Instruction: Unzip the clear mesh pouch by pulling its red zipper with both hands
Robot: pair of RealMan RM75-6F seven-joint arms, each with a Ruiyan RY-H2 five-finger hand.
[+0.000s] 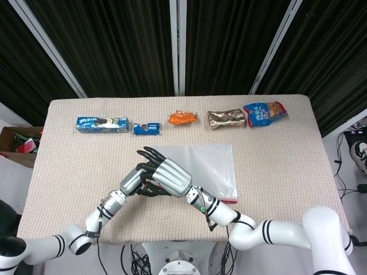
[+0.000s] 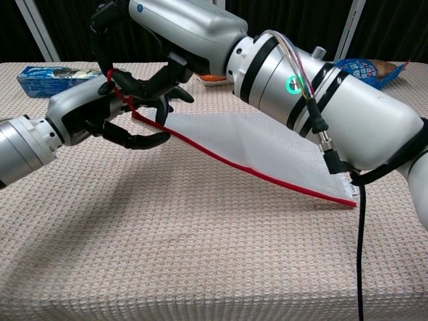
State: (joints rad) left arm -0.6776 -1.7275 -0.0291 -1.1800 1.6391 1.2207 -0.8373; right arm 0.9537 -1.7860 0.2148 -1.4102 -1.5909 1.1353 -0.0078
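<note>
The clear mesh pouch [image 1: 211, 165] lies mid-table, its red zipper [image 2: 254, 175] along the near edge. Its left corner is lifted off the cloth while the right end [image 2: 348, 199] rests on the table. My left hand [image 2: 90, 114] [image 1: 133, 181] curls its dark fingers around that raised corner, the zipper edge running between them. My right hand [image 2: 170, 23] [image 1: 170, 175] reaches over from above, and its fingertips [image 2: 105, 63] pinch the red zipper pull [image 2: 110, 81] at the corner. In the head view the right hand covers the corner and the pull.
Snacks line the table's back: a long blue packet [image 1: 102, 124], a small blue packet [image 1: 147, 128], an orange bag [image 1: 182, 118], a golden-brown bag [image 1: 226, 119] and a blue-red bag [image 1: 264, 112]. A cardboard box [image 1: 17, 142] sits off the table's left side.
</note>
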